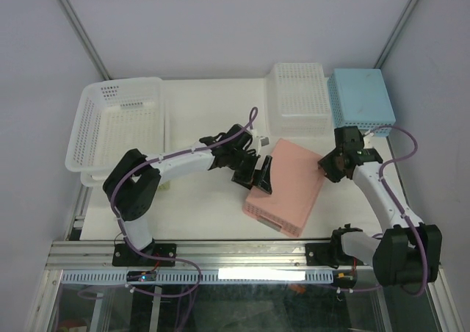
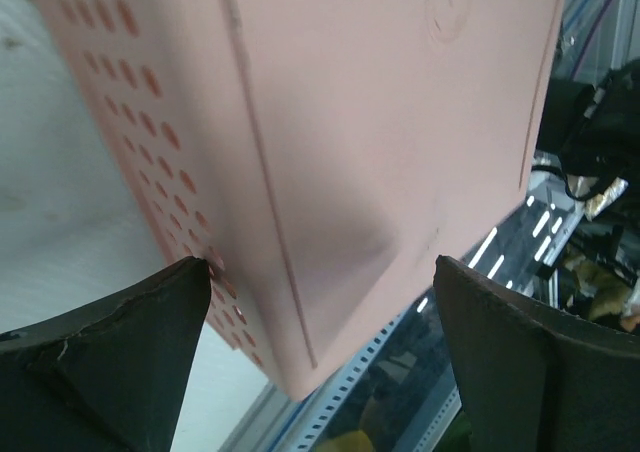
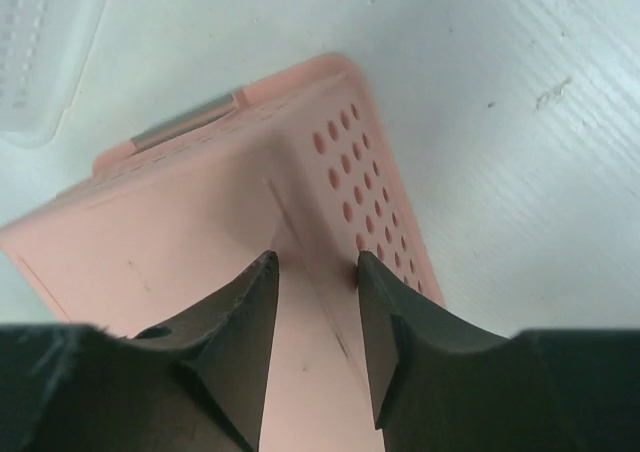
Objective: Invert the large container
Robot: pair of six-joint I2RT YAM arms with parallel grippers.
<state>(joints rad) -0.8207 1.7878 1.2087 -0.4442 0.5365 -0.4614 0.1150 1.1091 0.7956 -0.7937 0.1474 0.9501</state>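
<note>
Nearest the bases, the left pincer [image 2: 322, 267] stands wide, its 2 dark fingers on either side of a corner of the pink container [image 1: 286, 192] and closing on nothing. The right pincer [image 3: 315, 262] is narrow over the opposite corner of the same pink container. A strip of pink shows between its fingers, and I cannot tell whether they pinch the edge or only hover. The pink container lies mouth down, with a smooth solid base on top and oval holes along its walls.

The large container [image 1: 121, 137] is not between either pair of fingers. It sits well to the left of the left pincer and a little beyond it, at the table's [image 1: 198, 207] left side. It is mouth up, so it is not yet turned. It is white, faintly translucent plastic, rectangular with rounded corners, with rows of holes in the walls and floor and a wide flared rim.

My judgement is that it will be light and fairly stiff, though the thin walls may flex when squeezed. The glossy plastic could slip (the holes and rim lip should help). The long rim facing the left pincer looks like the best hold, pinched across the lip, with the tub tipped over its far edge. It seems too wide to span wall to wall.

Beyond both pincers, at the back, a smaller white perforated basket [image 1: 297, 97] and a blue container [image 1: 361, 97] sit side by side, both bottom up.
</note>
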